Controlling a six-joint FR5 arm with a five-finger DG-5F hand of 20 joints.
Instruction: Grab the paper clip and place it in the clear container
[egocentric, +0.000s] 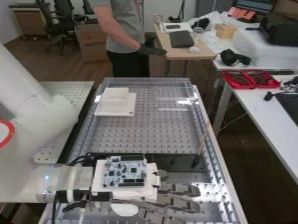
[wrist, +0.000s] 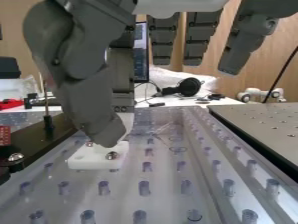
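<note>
The surface (egocentric: 130, 137) looks like perforated metal beneath clear, glossy plastic that throws back bright glints, while the stepped block (egocentric: 115, 106) on it is smooth, fairly matt white plastic. The robot arm (egocentric: 30, 95) has a smooth white shell with a soft sheen, and the robot hand (egocentric: 174, 190) is matt dark grey. Shiny metal screws (wrist: 112, 155) sit in a smooth white plastic bracket (wrist: 90, 159), and the wall panelling (wrist: 229, 62) looks like wood.

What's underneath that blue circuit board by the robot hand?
Under the blue circuit board, a white mount shows around its edges, beside the dark fingers of the robot hand. The board covers whatever sits directly beneath it, so I can't tell more.
</note>
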